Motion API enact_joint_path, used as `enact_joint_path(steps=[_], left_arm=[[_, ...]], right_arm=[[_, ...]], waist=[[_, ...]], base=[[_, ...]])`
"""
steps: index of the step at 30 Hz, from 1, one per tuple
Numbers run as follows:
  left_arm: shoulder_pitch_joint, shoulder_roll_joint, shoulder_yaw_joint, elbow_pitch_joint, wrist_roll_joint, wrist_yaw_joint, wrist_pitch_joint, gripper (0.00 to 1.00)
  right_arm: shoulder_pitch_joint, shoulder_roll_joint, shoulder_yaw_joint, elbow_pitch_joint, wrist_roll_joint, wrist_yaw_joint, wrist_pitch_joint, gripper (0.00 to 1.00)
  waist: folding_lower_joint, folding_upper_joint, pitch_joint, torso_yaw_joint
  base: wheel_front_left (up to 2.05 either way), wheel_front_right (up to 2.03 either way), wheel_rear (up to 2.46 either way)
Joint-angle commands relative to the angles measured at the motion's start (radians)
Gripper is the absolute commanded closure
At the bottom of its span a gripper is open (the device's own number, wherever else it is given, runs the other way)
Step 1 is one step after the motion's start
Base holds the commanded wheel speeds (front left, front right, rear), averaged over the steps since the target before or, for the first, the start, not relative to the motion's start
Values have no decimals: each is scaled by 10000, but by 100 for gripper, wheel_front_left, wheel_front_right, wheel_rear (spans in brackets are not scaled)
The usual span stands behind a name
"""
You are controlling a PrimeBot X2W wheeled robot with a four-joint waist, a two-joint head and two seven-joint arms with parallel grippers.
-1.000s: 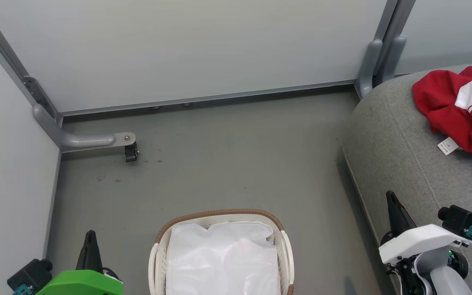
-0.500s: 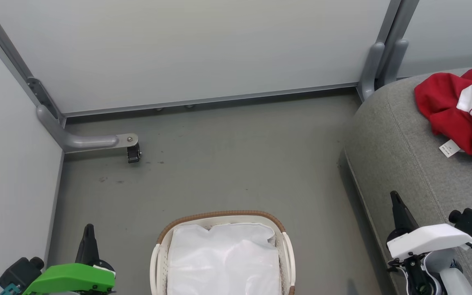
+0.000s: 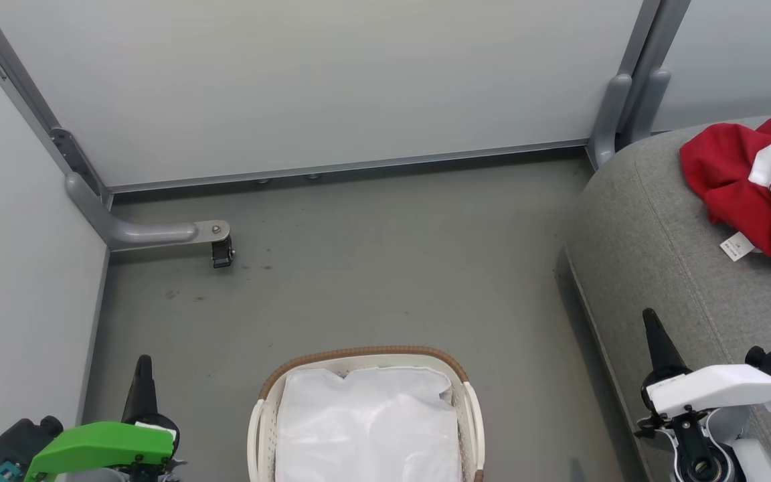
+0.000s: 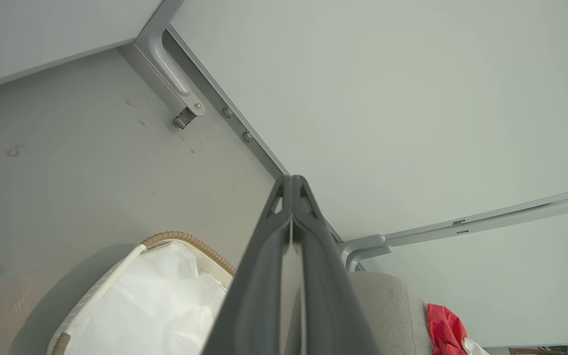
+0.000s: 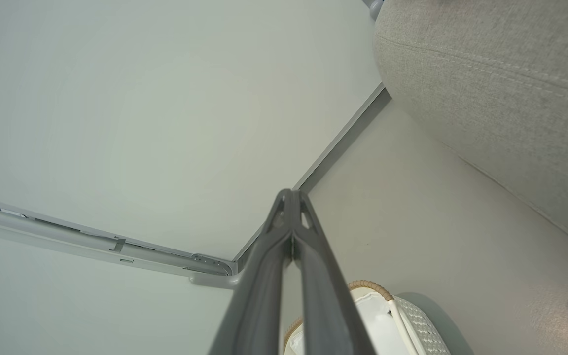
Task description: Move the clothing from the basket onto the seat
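Note:
Red clothing [image 3: 757, 194] with white panels and a small white tag lies on the grey seat [image 3: 653, 221] at the right; a corner of the clothing [image 4: 444, 330] and the seat [image 4: 387, 310] show in the left wrist view. The cream basket [image 3: 469, 415] with a brown woven rim stands on the floor at bottom centre, and only its white liner [image 3: 365, 428] shows inside. My left gripper [image 3: 142, 365] is shut and empty, left of the basket. My right gripper [image 3: 650, 320] is shut and empty over the seat's front edge. Both wrist views show my left gripper [image 4: 292, 182] and right gripper [image 5: 291, 196] with their fingers pressed together.
Pale partition walls close off the back and left. A grey bracket foot with a small caster [image 3: 221, 253] juts onto the grey floor [image 3: 385, 268] at the left. A grey post [image 3: 616, 114] stands at the back corner beside the seat.
The head view has shifted slightly, so everything sits a little lower and to the right. Both grippers have barely moved from their places, staying shut.

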Motion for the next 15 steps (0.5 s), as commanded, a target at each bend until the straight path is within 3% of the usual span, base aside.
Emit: enact_joint_path(steps=[1,15], left_arm=[[-272,75,60,-149,-311,-53,67,100],[-391,84,141,-308,-1687,-104,430,100]], right_arm=[[17,-68,-46,-160,337,-7,72,100],[104,-77,-152,-372,1829,-7,435,100]], waist=[[0,0,-9,9],[0,0,-82,79]], base=[[0,0,0],[0,0,0]])
